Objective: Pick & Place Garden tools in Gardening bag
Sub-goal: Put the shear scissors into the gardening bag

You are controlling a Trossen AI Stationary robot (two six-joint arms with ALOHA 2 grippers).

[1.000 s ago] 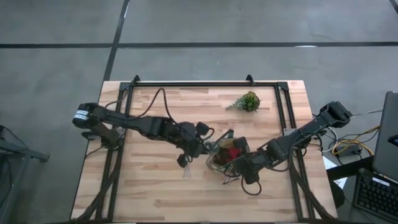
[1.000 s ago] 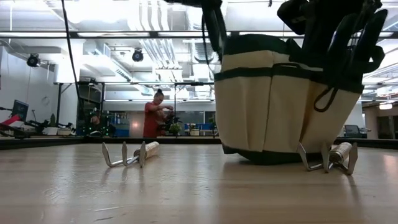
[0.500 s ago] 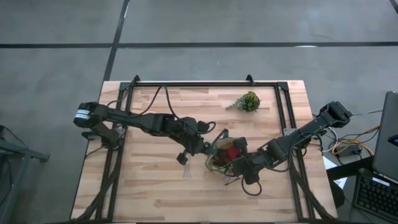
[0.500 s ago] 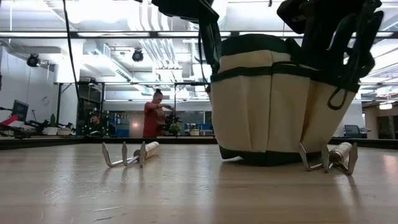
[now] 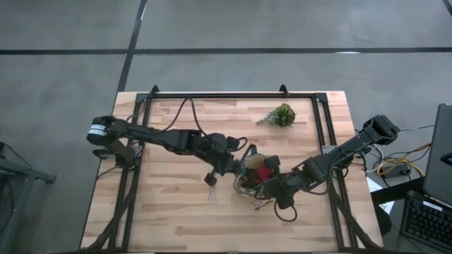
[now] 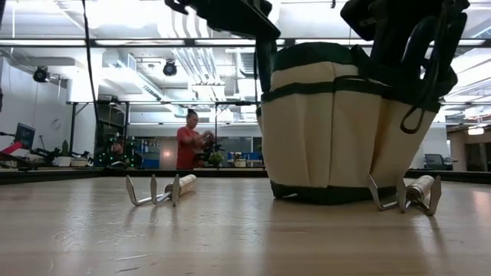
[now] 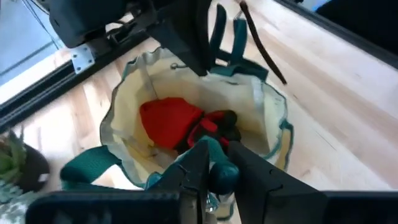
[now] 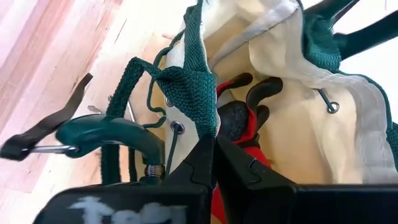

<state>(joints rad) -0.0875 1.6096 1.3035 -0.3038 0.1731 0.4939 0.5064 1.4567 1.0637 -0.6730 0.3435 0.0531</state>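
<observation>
The tan gardening bag with green trim stands upright on its base at mid-table. Inside lie a red piece and red-and-black gloves. My left gripper hovers over the bag's mouth, shut on a green-handled tool. My right gripper is shut on the bag's green trim. Another green-handled tool sits just outside the bag wall. One rake lies on the table left of the bag. A second rake lies against its base. My left gripper pinches the rounded green end of the tool between its two fingers, slanting down over the bag's rim. The rest of the tool is hidden behind the fingers. My right gripper pinches the green webbing at the bag's rim between its shut fingers, slanting down from the table's right. The bag stands on the table.
A small green plant stands toward the far right of the table. A dark strap trails outside the bag. A black frame runs along the table's far edge and both sides. Bare wood lies near the front edge.
My left gripper has sunk toward the bag's mouth and edged toward the table's right. The bag, tipped a second ago with its left bottom edge off the table, has settled flat on its base.
</observation>
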